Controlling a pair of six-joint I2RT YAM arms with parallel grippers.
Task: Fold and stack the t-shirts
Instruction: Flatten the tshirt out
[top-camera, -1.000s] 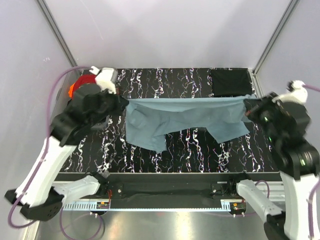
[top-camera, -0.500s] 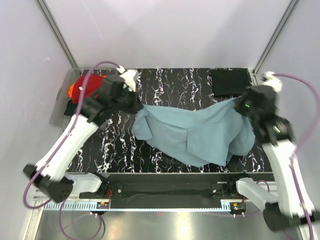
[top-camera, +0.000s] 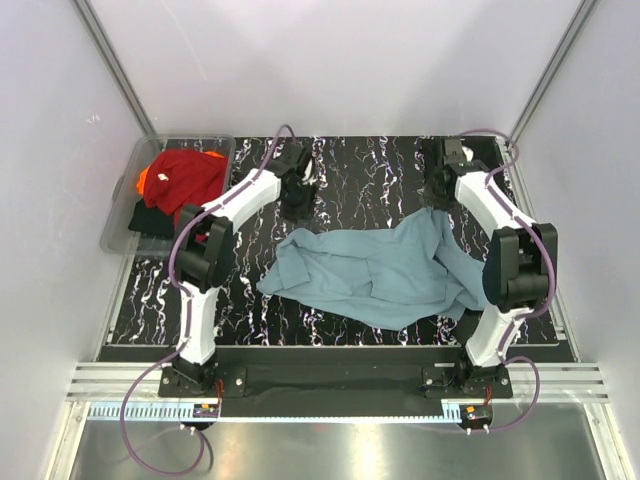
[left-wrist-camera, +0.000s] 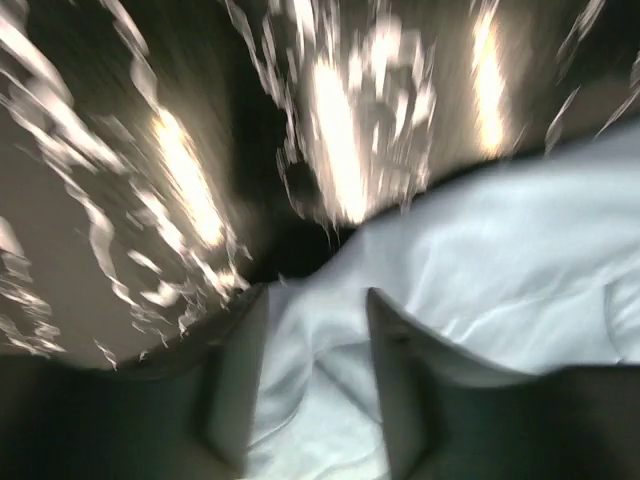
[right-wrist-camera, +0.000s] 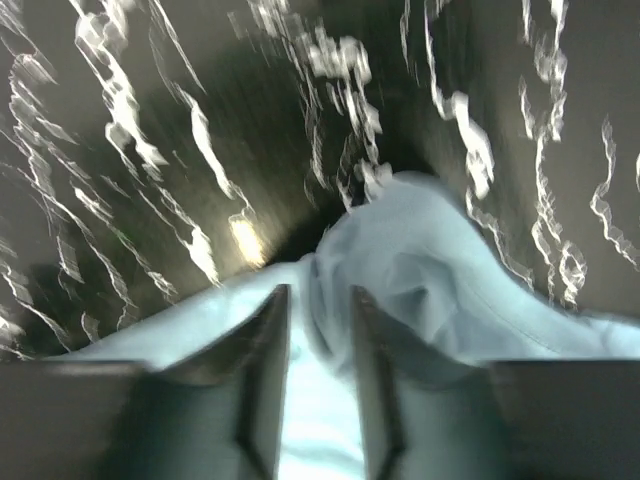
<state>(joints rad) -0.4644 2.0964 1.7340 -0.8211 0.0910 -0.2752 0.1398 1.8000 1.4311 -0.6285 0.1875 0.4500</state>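
Although the teal t-shirt (top-camera: 370, 275) lies on the table (top-camera: 380, 165), we count it as laid out and no more. It sprawls rumpled across the middle of the marbled top, its far right corner drawn up into a peak, with creases and a turned-over flap through the body. We see no fold in it yet.

Just beyond its far left edge hangs the left gripper (top-camera: 297, 205). The blurred wrist view shows its jaws well apart, with pale cloth below and between them and nothing pinched. At the raised right corner sits the right gripper (top-camera: 437, 200). Its jaws are parted too, though less widely, with the peak of fabric just ahead of the gap. We judge that it has no hold on the cloth, though the blur leaves some doubt.

Further out, a black t-shirt (top-camera: 488, 160) lies flat at the far right corner of the table, partly hidden by the right arm. We take it for the start of the stack. To the left, on the far corner of the marbled top, a clear tub (top-camera: 118, 222) holds a red t-shirt (top-camera: 185, 175), a bit of an orange t-shirt (top-camera: 146, 181) and a dark garment (top-camera: 150, 215).

By our reckoning the task is at an early stage. The teal t-shirt needs smoothing, folding and carrying to the stack, and those in the tub are waiting.
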